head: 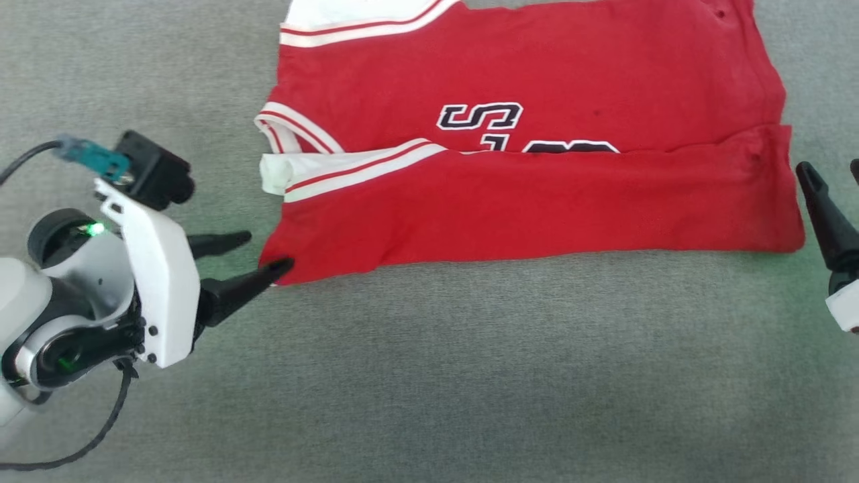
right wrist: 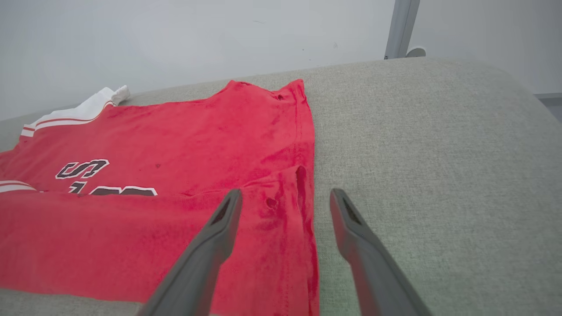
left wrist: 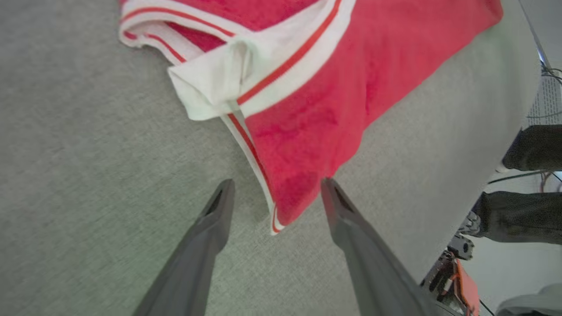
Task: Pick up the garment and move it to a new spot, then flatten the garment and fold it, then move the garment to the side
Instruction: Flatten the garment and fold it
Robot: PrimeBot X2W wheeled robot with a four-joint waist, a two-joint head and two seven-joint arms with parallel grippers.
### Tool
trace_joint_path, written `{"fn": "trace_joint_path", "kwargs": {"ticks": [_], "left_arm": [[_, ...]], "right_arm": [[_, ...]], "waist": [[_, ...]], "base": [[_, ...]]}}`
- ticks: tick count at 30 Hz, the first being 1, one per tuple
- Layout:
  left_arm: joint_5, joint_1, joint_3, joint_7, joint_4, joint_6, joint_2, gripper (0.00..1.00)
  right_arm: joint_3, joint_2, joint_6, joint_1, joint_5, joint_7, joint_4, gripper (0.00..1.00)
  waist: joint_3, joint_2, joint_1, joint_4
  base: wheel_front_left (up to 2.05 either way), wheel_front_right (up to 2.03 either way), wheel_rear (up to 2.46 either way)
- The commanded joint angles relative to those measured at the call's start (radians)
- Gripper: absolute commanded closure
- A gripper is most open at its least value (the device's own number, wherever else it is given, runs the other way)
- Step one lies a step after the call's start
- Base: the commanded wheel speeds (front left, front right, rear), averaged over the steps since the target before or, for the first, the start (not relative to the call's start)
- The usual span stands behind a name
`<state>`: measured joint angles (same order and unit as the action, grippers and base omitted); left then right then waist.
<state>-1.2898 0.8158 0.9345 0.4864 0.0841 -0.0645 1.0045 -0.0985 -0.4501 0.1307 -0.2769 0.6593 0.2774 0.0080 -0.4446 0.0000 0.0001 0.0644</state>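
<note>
Grey upholstered surface [head: 429, 376]: garment [head: 537, 201] lay half-folded. Left gripper [head: 270, 249], right gripper [right wrist: 286, 193]: both gaped empty at its ends. Folding step, seemingly; next probably fresh grips for another fold.

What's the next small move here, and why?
Probably lower both hands to grip the near edge. The left hand and right hand are open, holding nothing, at either end of the near flap of the shirt, already folded over the print. The near edge looks like the next fold.
</note>
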Motion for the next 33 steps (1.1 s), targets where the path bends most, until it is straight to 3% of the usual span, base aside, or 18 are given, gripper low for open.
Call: {"fn": "trace_joint_path", "kwargs": {"ticks": [1,10,11,12,14,15,20,27,33], "left_arm": [[-0.015,0.021,0.010,0.042,-0.018,0.015,-0.012,0.00],[-0.063,0.035,0.068,0.197,-0.202,0.018,-0.062,0.00],[-0.065,0.033,0.073,0.208,-0.217,0.014,-0.071,0.04],[-0.073,0.032,0.081,0.220,-0.229,0.008,-0.080,0.34],[-0.105,0.027,0.083,0.236,-0.240,-0.008,-0.103,0.82],[-0.118,0.025,0.084,0.243,-0.240,-0.016,-0.112,1.00],[-0.099,0.038,0.091,0.244,-0.234,-0.039,-0.108,1.00],[-0.086,0.072,0.079,0.223,-0.220,-0.052,-0.125,1.00],[-0.067,0.093,0.082,0.213,-0.206,-0.056,-0.140,1.00]], "right_arm": [[0.004,0.008,0.000,-0.003,0.001,-0.001,-0.005,0.00],[0.010,0.019,0.000,-0.011,0.007,-0.015,-0.013,0.00],[0.011,0.018,0.000,-0.011,0.007,-0.016,-0.013,0.00],[0.012,0.017,0.000,-0.012,0.008,-0.016,-0.014,0.00],[0.013,0.012,0.000,-0.012,0.008,-0.014,-0.018,0.00],[0.013,0.009,0.000,-0.012,0.006,-0.010,-0.021,0.00],[0.051,-0.042,0.000,-0.004,-0.014,0.057,-0.036,0.00],[0.167,-0.187,0.000,-0.029,0.042,0.324,-0.092,0.00],[0.204,-0.228,0.000,-0.109,0.053,0.431,-0.089,0.00]], "waist": [[-0.010,0.0000,-0.0001,0.018],[-0.053,0.0000,-0.0001,0.088],[-0.057,0.0000,-0.0001,0.093],[-0.062,0.0000,-0.0001,0.098],[-0.069,0.0000,-0.0001,0.106],[-0.072,0.0000,-0.0001,0.108],[-0.085,0.0000,-0.0001,0.112],[-0.109,0.0000,-0.0001,0.095],[-0.135,0.0000,-0.0001,0.075]], "base": [[0.00,0.00,0.00],[0.00,0.00,0.00],[0.00,0.00,0.00],[0.00,0.00,0.00],[0.00,0.00,0.00],[0.00,0.00,0.00],[0.00,0.00,0.00],[0.00,0.00,0.00],[0.00,0.00,0.00]]}}
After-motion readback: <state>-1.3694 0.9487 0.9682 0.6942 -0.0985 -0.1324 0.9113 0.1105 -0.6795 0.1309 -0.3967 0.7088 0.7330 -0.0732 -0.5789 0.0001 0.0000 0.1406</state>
